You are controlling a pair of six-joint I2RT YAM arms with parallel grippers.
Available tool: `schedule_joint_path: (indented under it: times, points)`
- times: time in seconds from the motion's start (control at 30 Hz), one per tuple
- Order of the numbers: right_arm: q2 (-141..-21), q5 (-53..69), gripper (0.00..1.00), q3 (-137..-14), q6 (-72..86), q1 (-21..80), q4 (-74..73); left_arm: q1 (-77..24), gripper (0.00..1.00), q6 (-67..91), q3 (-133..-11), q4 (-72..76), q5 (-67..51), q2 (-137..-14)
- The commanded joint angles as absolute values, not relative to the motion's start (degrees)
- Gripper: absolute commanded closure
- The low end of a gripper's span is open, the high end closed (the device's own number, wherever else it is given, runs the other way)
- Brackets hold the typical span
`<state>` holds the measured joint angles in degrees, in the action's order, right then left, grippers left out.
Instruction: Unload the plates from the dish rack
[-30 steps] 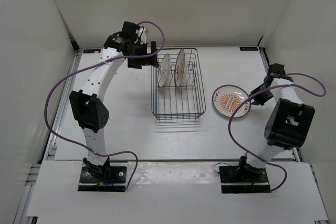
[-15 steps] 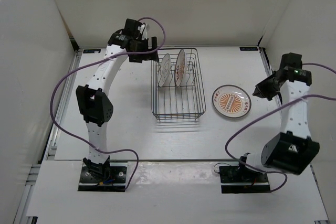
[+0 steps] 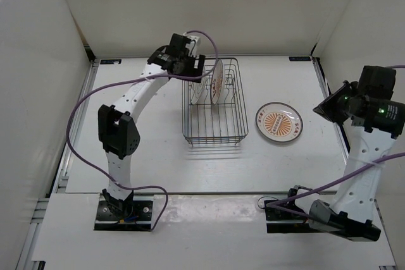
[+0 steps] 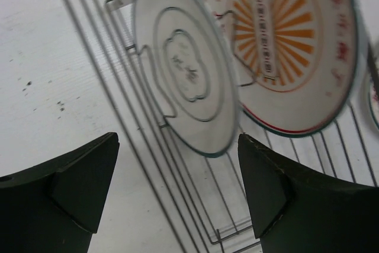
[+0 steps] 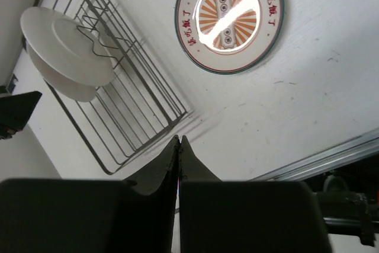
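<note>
The white table [image 3: 158,156] carries the wire rack [image 3: 214,141] near its middle, toward the far wall. The left arm [image 3: 126,102] arches from its base to the rack's far-left corner. The right arm [image 3: 364,150] stands raised at the table's right edge, well apart from the rack.

2 plates stand upright on edge in the rack's far end, side by side between the prongs. The grey plate [image 4: 186,81] is on the left and the orange plate [image 4: 284,39] is just to its right. A 3rd, the flat plate [image 3: 279,122], lies face up on the table to the right of the rack, clear of it, its orange sunburst showing.

The left gripper [image 4: 177,170] is above the rack's far-left corner with its jaws spread wide and nothing in them. In the wrist view the grey plate's lower edge sits in the gap between the 2 fingers [image 4: 77,188]. Whether either one touches it is hard to judge from this angle. The right gripper [image 5: 179,140] is clenched tight with nothing between its jaws, up off the table and to the right of the flat plate.
</note>
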<state>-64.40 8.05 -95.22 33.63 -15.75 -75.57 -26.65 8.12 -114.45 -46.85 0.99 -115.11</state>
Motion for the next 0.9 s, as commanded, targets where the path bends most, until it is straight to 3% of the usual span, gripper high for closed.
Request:
schedule_joint_path:
  times: [0.0,0.2,0.7,0.87]
  points:
    - [-63.1,5.8,1.00,-95.5,29.4,-16.0,-93.3,-30.1,0.08,6.1,-116.3,-43.2,3.3,-112.9]
    - [-67.0,-1.6,1.00,-102.3,25.6,-14.4,-94.5,-33.5,0.13,8.2,-117.9,-39.5,5.8,-115.4]
    - [-71.3,-7.1,1.00,-102.0,27.5,-10.9,-94.0,-32.4,0.30,8.3,-123.2,-39.8,6.2,-123.7]
    - [-72.4,-6.9,1.00,-102.0,27.7,-10.8,-93.8,-32.2,0.50,8.7,-120.8,-38.9,5.7,-122.4]
